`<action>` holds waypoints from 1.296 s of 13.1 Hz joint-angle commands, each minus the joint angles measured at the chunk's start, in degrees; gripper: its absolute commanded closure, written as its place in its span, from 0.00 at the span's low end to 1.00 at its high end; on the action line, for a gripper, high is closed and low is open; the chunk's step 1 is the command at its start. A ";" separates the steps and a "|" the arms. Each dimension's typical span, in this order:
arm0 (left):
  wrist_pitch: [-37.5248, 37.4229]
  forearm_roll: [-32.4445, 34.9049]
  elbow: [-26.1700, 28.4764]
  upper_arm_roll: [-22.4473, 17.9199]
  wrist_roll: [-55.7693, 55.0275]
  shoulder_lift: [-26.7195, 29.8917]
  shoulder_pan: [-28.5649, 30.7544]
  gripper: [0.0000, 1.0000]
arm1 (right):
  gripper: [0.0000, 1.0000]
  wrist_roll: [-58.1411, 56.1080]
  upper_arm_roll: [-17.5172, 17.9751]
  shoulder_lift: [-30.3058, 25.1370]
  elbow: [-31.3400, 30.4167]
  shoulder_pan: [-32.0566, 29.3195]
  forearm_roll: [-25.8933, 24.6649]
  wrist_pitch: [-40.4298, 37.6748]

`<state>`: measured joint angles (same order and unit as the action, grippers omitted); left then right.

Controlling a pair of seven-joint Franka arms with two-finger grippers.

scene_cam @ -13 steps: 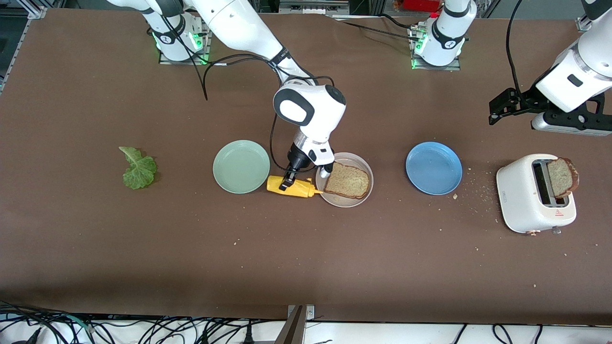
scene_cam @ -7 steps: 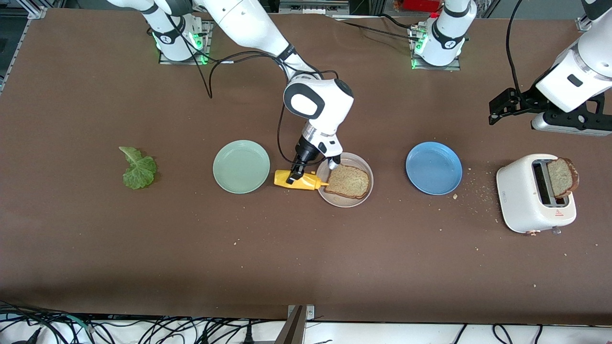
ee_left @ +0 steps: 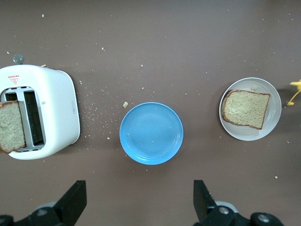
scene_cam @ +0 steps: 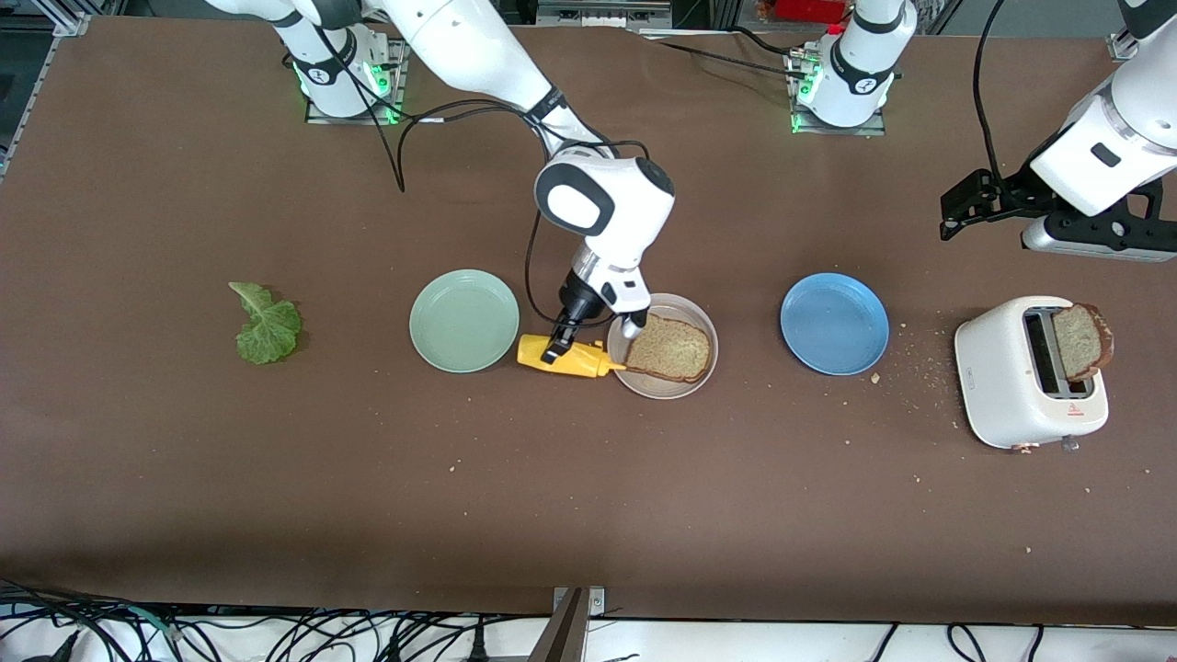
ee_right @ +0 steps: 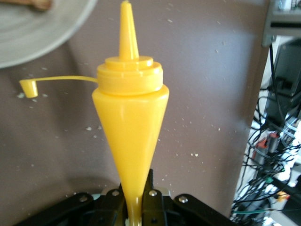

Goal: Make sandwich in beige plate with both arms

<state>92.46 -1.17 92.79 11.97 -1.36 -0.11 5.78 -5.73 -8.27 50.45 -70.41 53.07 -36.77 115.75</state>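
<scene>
I see my right gripper [scene_cam: 554, 353] clamped on the yellow squeeze bottle [scene_cam: 572, 359], its nozzle at the beige plate [scene_cam: 688, 317] rim; one bread slice [scene_cam: 668, 349] lies in that plate. My left gripper [ee_left: 136, 207] waits wide open over the blue plate [ee_left: 151, 133].

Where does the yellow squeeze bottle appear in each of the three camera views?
Front view: the yellow squeeze bottle lies between the mint-green plate and the beige plate, pinched by the right gripper.
Left wrist view: only its tip shows at the edge, beside the beige plate.
Right wrist view: it fills the centre, cap open.
Shared landmark: the beige plate.
</scene>
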 commanded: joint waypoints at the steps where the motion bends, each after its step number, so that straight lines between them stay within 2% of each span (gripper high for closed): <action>1: -0.35 -0.85 0.28 -0.02 -0.22 0.46 0.11 0.00 | 1.00 -6.19 0.45 -5.61 -0.34 -2.88 8.17 -1.05; 7: -0.35 -0.85 0.28 -0.02 -0.31 0.46 0.11 0.00 | 1.00 -27.19 0.54 -15.46 -3.33 -16.48 31.01 -1.92; 10: -0.35 -0.85 0.28 -0.02 -0.31 0.46 0.11 0.00 | 1.00 -41.85 0.45 -16.44 -3.42 -24.92 48.84 -8.24; 11: -0.35 -0.85 0.28 -0.02 -0.13 0.46 0.11 0.00 | 1.00 -47.04 0.45 -16.70 -3.42 -27.90 53.25 -10.35; 15: -0.35 -0.85 0.28 -0.02 -0.04 0.46 0.11 0.00 | 1.00 -62.95 0.45 -17.14 -4.03 -38.37 66.71 -20.09; 17: -0.35 -0.85 0.28 -0.02 -0.04 0.46 0.11 0.00 | 1.00 -71.66 0.45 -17.67 -6.83 -43.64 73.30 -24.93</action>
<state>92.42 -1.17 92.79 11.98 -1.37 -0.11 5.77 -70.34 -9.04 35.51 -72.61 13.58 30.95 94.22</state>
